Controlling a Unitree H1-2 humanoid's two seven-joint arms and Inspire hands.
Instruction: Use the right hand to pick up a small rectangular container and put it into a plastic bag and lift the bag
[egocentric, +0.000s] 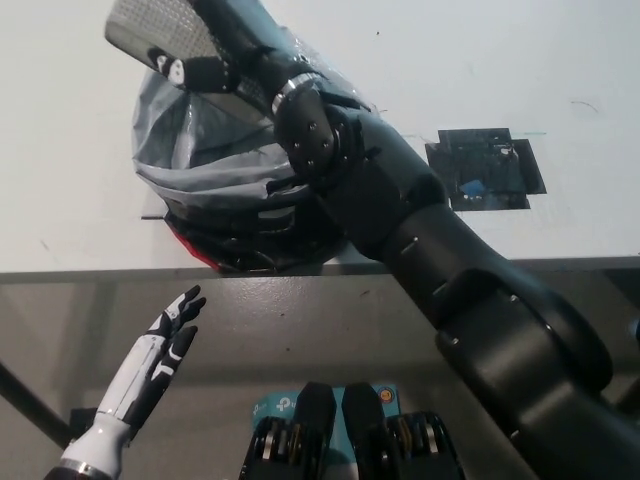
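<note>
Gripping the small grey container (160, 28) at the frame's 11 o'clock, the black right hand (215, 55) holds it above the grey plastic bag (200, 150) lining a black basket (260, 235). White left hand (160, 345) rests at 7 o'clock, fingers spread, holding nothing.

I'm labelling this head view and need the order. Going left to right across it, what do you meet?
Left hand, open at lower left → container held in the right hand → grey bag lining the black basket → dark taped patch on the white table.
</note>
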